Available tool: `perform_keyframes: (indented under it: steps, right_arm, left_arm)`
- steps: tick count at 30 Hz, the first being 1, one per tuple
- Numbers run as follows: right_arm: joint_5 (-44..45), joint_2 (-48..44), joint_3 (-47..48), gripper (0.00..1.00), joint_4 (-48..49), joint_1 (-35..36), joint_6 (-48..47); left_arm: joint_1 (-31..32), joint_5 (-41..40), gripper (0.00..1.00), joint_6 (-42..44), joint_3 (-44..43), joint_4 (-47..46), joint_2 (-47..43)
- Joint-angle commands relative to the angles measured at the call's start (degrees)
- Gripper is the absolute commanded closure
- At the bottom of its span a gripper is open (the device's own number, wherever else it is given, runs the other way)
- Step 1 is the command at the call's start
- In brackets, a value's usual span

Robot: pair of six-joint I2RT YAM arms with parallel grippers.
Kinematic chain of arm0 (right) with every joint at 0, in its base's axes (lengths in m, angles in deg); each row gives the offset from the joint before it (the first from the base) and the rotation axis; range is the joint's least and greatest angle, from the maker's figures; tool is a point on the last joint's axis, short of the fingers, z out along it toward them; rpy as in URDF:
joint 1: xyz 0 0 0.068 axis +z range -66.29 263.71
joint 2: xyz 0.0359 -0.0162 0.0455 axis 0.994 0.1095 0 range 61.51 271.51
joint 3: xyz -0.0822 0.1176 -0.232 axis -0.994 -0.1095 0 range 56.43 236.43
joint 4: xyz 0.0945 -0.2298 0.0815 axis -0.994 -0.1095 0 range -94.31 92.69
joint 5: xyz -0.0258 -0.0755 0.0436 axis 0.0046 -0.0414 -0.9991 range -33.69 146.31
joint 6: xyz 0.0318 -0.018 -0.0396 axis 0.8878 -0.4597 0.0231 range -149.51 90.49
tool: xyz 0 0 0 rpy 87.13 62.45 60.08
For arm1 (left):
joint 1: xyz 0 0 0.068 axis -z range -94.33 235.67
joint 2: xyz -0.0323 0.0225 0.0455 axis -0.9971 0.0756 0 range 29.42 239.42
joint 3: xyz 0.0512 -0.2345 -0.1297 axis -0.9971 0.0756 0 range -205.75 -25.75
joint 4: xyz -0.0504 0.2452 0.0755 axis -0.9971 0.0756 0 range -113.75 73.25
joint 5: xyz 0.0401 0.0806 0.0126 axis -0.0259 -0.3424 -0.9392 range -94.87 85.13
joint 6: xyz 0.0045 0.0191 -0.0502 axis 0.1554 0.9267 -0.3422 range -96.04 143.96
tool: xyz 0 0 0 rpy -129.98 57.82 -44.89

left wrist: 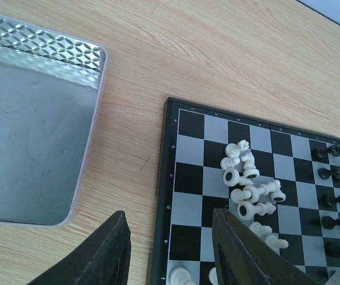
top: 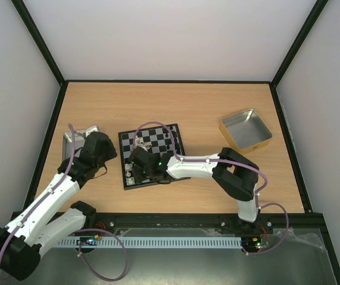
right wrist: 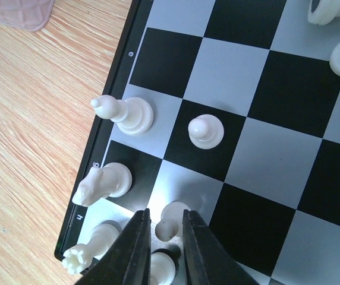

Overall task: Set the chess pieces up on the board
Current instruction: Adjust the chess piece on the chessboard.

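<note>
Right claw (right wrist: 165,217) pinched a white pawn (right wrist: 171,221) at bottom centre, standing on the board (right wrist: 259,89) beside the knight (right wrist: 104,181). Left claw (left wrist: 170,212) spread, empty, above the worktop (left wrist: 229,53). Judged: filling the white pawn row. Next: let go cleanly, without tipping the neighbours.

Bright even overhead light, soft short shadows, crisp focus, faint glare on the board (right wrist: 265,154)

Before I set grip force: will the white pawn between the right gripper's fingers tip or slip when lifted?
The white pawn looks tiny and rigid, so probably light. Its glossy round head may slip from the right gripper's narrow fingers. Likely tippy: other white pieces lie toppled nearby.
</note>
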Motion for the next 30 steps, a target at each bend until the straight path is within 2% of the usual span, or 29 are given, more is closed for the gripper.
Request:
perform_keyframes:
  steps: [1,22,24,30]
  right_arm:
    - [1.63,1.45,1.75,0.86,-2.03,0.47,-0.27]
    - [3.51,2.63,3.00,0.90,-1.39,0.47,-0.30]
    - [3.47,2.35,2.89,0.87,-1.33,0.48,-0.34]
    - [3.33,-1.03,1.72,0.68,-0.62,0.48,0.36]
  left_arm:
    - [-0.41,-0.12,0.60,0.61,1.01,-0.28,0.04]
    - [-0.41,-0.21,0.60,0.59,1.01,-0.37,0.39]
    - [-0.42,-0.25,0.60,0.65,1.05,-0.35,0.40]
    - [-0.50,0.18,0.60,0.71,0.78,-0.36,0.44]
